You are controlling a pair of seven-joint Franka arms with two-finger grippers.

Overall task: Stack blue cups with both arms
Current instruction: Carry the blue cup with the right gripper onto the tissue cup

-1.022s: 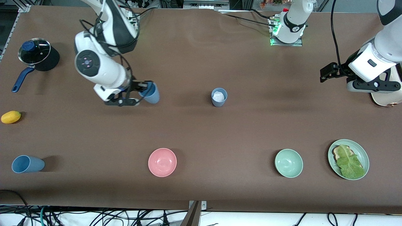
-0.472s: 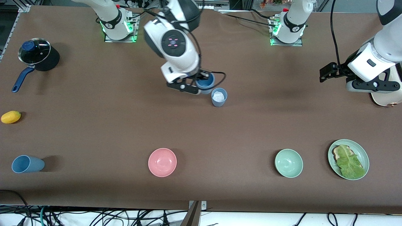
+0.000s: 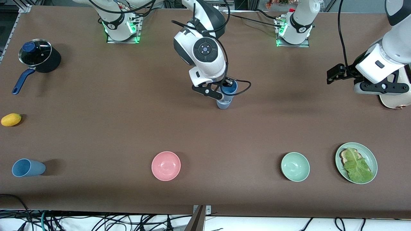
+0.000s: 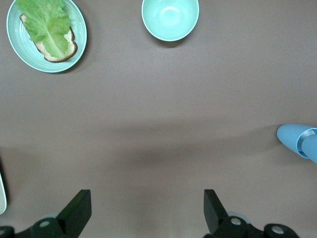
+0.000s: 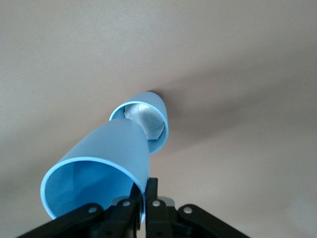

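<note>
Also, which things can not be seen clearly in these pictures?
- Standing blue cup: front view, mostly covered by the held cup and right gripper.
- White thing inside it: right wrist view, unidentifiable.
- Cream object: front view, cut by edge, under left arm.

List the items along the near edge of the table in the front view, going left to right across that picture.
blue cup lying on its side → pink bowl → mint-green bowl → green plate with bread and lettuce
</note>
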